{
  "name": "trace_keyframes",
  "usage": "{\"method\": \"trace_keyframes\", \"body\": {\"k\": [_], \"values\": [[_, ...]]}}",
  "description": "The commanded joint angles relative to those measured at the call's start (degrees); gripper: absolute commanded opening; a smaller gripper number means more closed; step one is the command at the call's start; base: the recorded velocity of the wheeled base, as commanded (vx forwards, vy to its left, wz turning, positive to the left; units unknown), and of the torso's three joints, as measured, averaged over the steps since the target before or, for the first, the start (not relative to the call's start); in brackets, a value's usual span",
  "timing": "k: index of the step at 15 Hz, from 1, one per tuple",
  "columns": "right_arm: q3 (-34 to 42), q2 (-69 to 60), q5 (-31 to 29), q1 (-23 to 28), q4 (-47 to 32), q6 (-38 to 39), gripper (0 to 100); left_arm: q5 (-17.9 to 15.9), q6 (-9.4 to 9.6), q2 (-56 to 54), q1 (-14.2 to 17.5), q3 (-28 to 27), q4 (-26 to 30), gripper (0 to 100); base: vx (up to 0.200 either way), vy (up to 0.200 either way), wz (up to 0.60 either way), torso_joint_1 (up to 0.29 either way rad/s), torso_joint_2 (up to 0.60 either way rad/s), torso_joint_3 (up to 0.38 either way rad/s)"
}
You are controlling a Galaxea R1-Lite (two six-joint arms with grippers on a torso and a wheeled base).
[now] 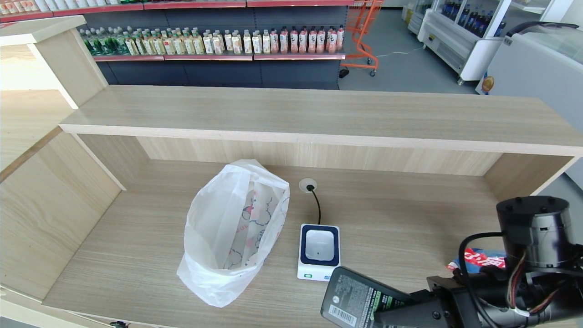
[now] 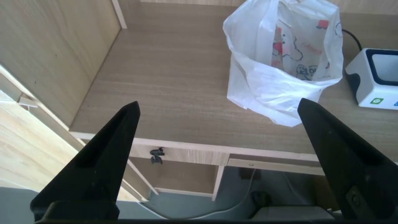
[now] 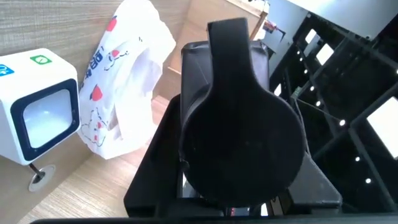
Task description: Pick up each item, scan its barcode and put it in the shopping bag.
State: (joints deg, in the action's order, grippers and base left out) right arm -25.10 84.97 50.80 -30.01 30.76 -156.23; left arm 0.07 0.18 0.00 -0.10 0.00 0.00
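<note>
A shop is seen behind a pale wooden checkout counter (image 1: 136,246), with shelves of bottled drinks (image 1: 209,42), an orange trolley (image 1: 364,32) and glass-fronted coolers (image 1: 460,36) on the far side of the raised ledge. On the recessed worktop a white plastic shopping bag (image 1: 232,232) is stood with its mouth open towards the robot, and a cartoon print is visible on its wall. Just beside it, on the robot's right, a small white scanner (image 1: 319,250) with a dark-framed window is placed, and a black cable (image 1: 315,200) is led from it to a round port in the worktop.

A dark box (image 1: 360,296) with green print and a white barcode label is held in the right gripper (image 1: 401,310), whose fingers are closed against it. The box is held over the near edge of the counter, just beside the scanner's near corner and apart from the bag. In the right wrist view a black finger (image 3: 230,68) is seen pressed across the box's face. Behind the right arm a red and blue packet (image 1: 483,260) is left lying on the worktop.

The left gripper (image 2: 219,107) is held over the counter's near edge, close to the bag on its right. Its fingers (image 2: 106,155) are spread wide with nothing between them.
</note>
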Motion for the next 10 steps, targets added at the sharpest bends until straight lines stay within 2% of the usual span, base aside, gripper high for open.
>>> {"method": "trace_keyframes", "body": {"k": [1,2,4,6,7,8,9,10], "values": [[0.1,-0.3,-0.1,0.1,0.0,0.1,0,0.0,-0.01,0.0,0.0,0.0,0.0,100,0.0,0.0,0.0,0.0,0.0,0.0],[-0.2,-1.0,-0.2,0.2,-0.1,1.9,0,0.0,-0.01,0.0,0.0,0.0,0.0,100,0.0,0.0,0.0,0.0,0.0,0.0],[-4.2,-5.8,-0.3,2.9,0.1,24.0,0,0.0,-0.01,0.0,0.0,0.0,0.0,100,0.0,0.0,0.0,0.0,0.0,0.0],[-4.7,-12.5,-6.1,12.9,0.1,46.7,0,0.0,-0.01,0.0,0.0,0.0,0.0,100,0.0,0.0,0.0,0.0,0.0,0.0],[-4.3,-15.8,-13.0,15.7,0.3,57.8,0,0.0,-0.01,0.0,0.0,0.0,0.0,100,0.0,0.0,0.0,0.0,0.0,0.0],[-3.9,-17.9,-16.9,17.4,2.8,63.3,0,0.0,-0.01,0.0,0.0,0.0,0.0,100,0.0,0.0,0.0,0.0,0.0,0.0],[-2.5,-18.2,-17.0,18.1,3.6,66.8,0,0.0,-0.01,0.1,0.0,0.0,0.0,100,0.0,0.0,0.0,0.0,0.0,0.0],[-1.1,-18.0,-17.1,18.8,3.7,76.2,0,-0.1,-0.01,0.0,0.0,0.0,0.0,100,0.0,0.0,0.0,0.0,0.0,0.0]]}}
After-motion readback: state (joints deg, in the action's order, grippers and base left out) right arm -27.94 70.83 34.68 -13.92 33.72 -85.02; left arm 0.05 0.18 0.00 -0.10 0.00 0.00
